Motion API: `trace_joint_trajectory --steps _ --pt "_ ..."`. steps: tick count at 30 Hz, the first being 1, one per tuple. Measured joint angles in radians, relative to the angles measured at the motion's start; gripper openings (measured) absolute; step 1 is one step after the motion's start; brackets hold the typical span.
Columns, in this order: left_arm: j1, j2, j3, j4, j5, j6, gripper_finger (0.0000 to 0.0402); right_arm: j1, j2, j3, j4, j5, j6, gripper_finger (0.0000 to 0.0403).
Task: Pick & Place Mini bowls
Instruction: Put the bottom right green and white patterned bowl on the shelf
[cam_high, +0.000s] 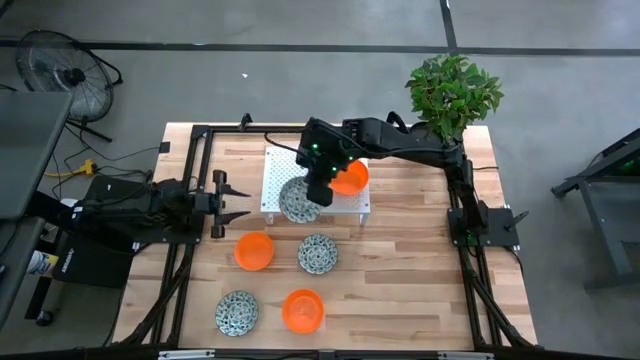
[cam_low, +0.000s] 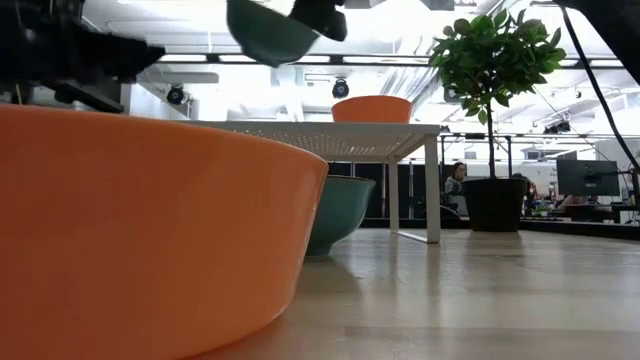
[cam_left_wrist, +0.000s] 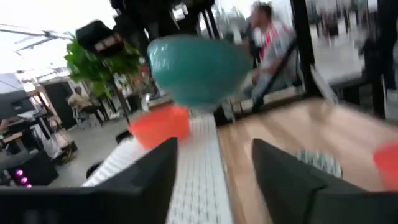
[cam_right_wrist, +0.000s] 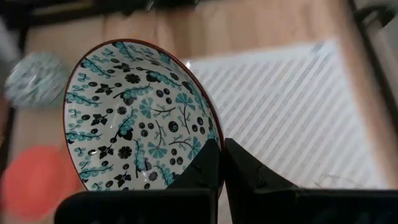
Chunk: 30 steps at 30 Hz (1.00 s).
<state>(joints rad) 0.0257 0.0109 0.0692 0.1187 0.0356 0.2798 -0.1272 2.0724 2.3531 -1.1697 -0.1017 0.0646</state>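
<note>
While the right gripper pinches a patterned bowl over the white rack, beside one orange bowl, four bowls wait near the table's front edge; the left gripper is spread.

near orange bowl cropped, seated person blurred

My high camera looks straight down on the whole table. My low camera sits at tabletop level, pressed against 1 orange bowl. My 2 wrist cameras look past their fingers; all 4 views share the white rack.
</note>
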Motion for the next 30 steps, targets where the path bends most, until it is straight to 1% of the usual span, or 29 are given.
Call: trace_joint_trajectory --steps 2,4,5,9,12,13,16,20,25,27,30 --pt "0.000 0.000 0.001 0.075 -0.008 -0.052 0.0241 0.003 0.000 0.000 0.046 0.039 -0.014 0.0000" --pt "0.000 0.000 0.002 0.134 -0.031 -0.093 0.0251 0.003 0.000 0.000 0.079 0.064 -0.018 0.0000" --pt "0.000 -0.001 0.004 0.146 -0.038 -0.090 0.0252 0.003 0.000 0.000 0.086 0.059 -0.013 0.0000" --pt "0.000 0.013 0.056 0.054 -0.017 0.053 0.0241 -0.023 0.000 0.000 0.046 -0.021 0.042 0.0000" --pt "0.000 0.069 0.141 0.003 -0.016 0.176 0.0220 -0.050 0.000 0.000 0.026 -0.048 0.073 0.0000" --pt "0.000 0.096 0.176 -0.018 -0.016 0.221 0.0213 -0.060 0.000 0.000 0.025 -0.073 0.087 0.0000" --pt "0.000 0.216 0.300 -0.081 -0.017 0.347 0.0192 -0.085 0.000 0.000 0.025 -0.139 0.108 0.0000" --pt "0.000 0.436 0.475 -0.249 -0.023 0.474 0.0171 -0.095 0.014 0.000 -0.007 -0.197 0.122 0.0000" --pt "0.000 0.721 0.670 -0.464 -0.024 0.581 0.0166 -0.075 0.026 -0.036 -0.128 -0.178 0.121 0.0000" --pt "-0.003 0.810 0.753 -0.533 -0.010 0.598 0.0166 -0.050 0.026 -0.046 -0.188 -0.143 0.116 0.0000" --pt "-0.031 0.925 0.870 -0.641 0.007 0.629 0.0166 -0.008 0.026 -0.046 -0.231 -0.107 0.113 0.0000"
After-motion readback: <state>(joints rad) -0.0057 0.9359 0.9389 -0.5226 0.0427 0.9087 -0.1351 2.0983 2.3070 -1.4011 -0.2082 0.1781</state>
